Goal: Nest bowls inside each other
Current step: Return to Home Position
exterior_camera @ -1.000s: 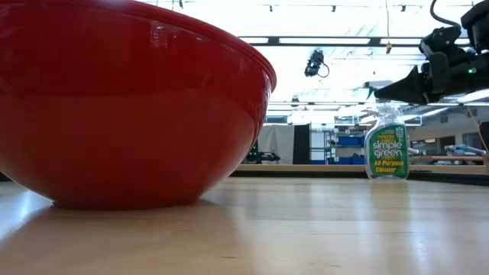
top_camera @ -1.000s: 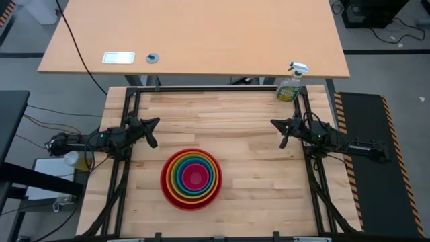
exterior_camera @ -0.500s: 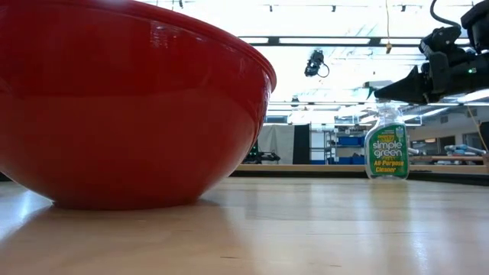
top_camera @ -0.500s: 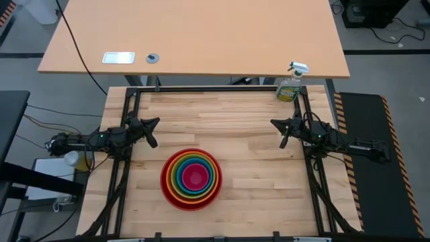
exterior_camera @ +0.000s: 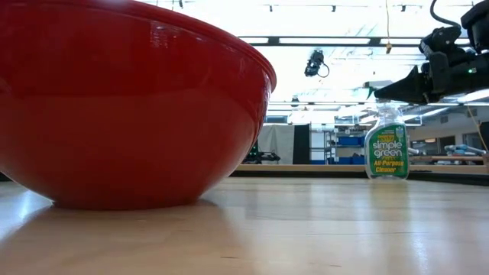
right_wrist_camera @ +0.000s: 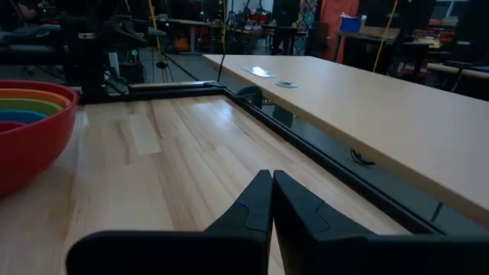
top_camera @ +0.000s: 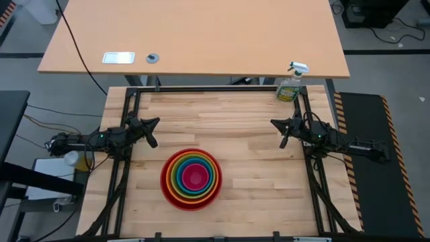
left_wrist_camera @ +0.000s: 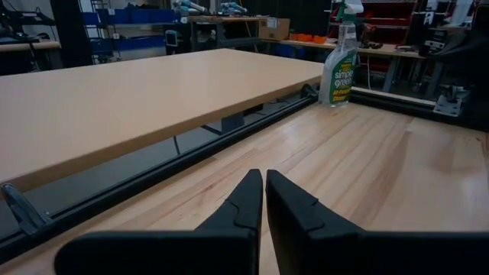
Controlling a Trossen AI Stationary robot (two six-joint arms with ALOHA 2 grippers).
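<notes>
The bowls stand as one nested stack on the wooden table, near its front middle: red outermost, then orange, yellow, lime green, blue, and magenta pink in the centre. The red bowl rests on its base and fills the low view's left; its rim also shows in the right wrist view. My left gripper hangs shut at the table's left edge, above the wood, away from the stack. My right gripper hangs shut at the right edge, likewise clear. Both point level toward the table's middle.
A green spray bottle with a white nozzle stands at the table's far right corner. A black frame rail runs along the far edge, with a tan desk beyond it. Bare wood lies between the grippers and around the stack.
</notes>
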